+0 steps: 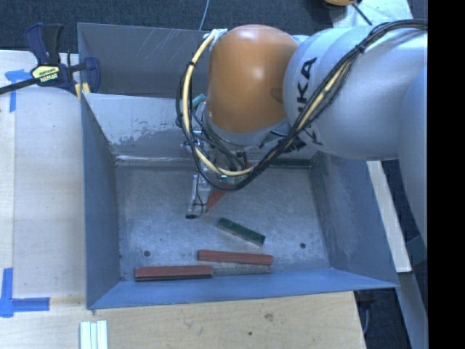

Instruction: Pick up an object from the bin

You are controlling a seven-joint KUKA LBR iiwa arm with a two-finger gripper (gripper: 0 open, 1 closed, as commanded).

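Gripper [196,209] hung low over the middle of the grey metal bin [100,195], just above the floor. Most of it was hidden under the arm's orange wrist cover, so I couldn't tell how far open it was or whether it had hold of anything.

A small reddish-brown wedge-shaped piece [214,199] sat just beside the gripper on its right. It was touching or nearly so, but whether it was clamped or only adjacent was unclear. A dark green flat bar [241,231] lay near, toward the front and tilted. Two long reddish-brown flat sticks [235,257] [173,272] lay by the front wall, well apart from the gripper.

Step in hand was prob. closing on the wedge piece. To do it well, the gripper needed to centre over the piece rather than sit beside it, go fully down to the floor since the piece was low, and close square across the narrow side. A straight-up lift would have cleared the green bar w/o nudging it.
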